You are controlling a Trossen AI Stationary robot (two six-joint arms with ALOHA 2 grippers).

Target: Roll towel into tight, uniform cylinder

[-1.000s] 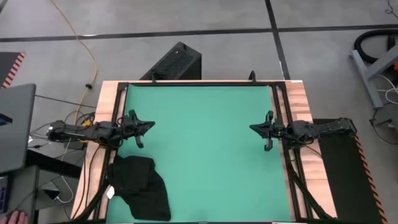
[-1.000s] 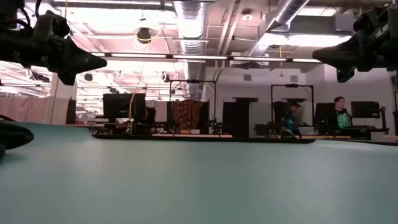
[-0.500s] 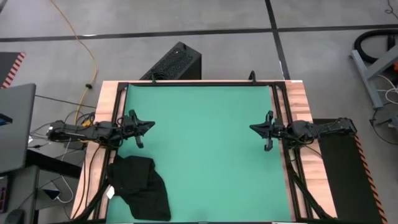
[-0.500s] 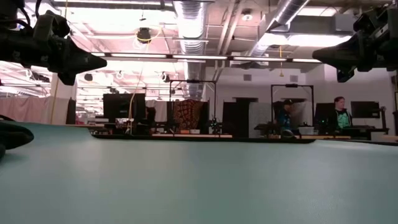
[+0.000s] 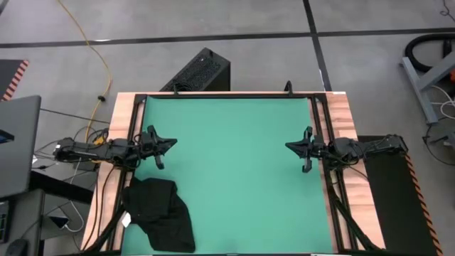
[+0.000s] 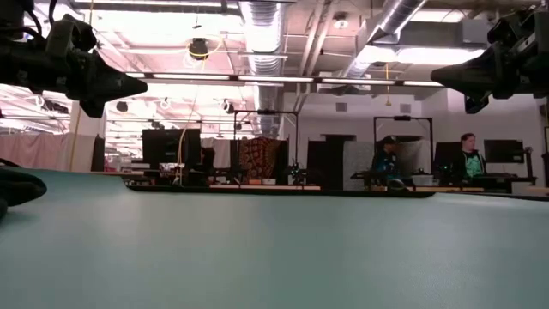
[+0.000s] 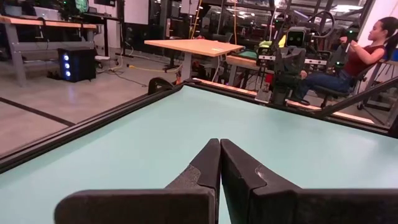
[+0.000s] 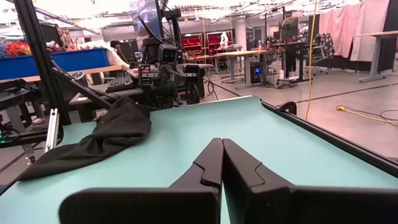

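Observation:
The black towel (image 5: 162, 213) lies crumpled in a heap on the green mat (image 5: 234, 171) at the near left corner, with a small white tag (image 5: 126, 219) at its left edge. It also shows in the right wrist view (image 8: 99, 137) and at the left edge of the low view (image 6: 15, 189). My left gripper (image 5: 173, 145) is shut and empty above the mat's left side, beyond the towel toward the far edge. My right gripper (image 5: 289, 146) is shut and empty above the mat's right side.
A black ribbed box (image 5: 199, 71) stands on the floor beyond the table's far edge. A dark frame (image 5: 227, 94) runs around the mat. People sit at desks in the room behind (image 6: 467, 159). The middle of the mat is bare.

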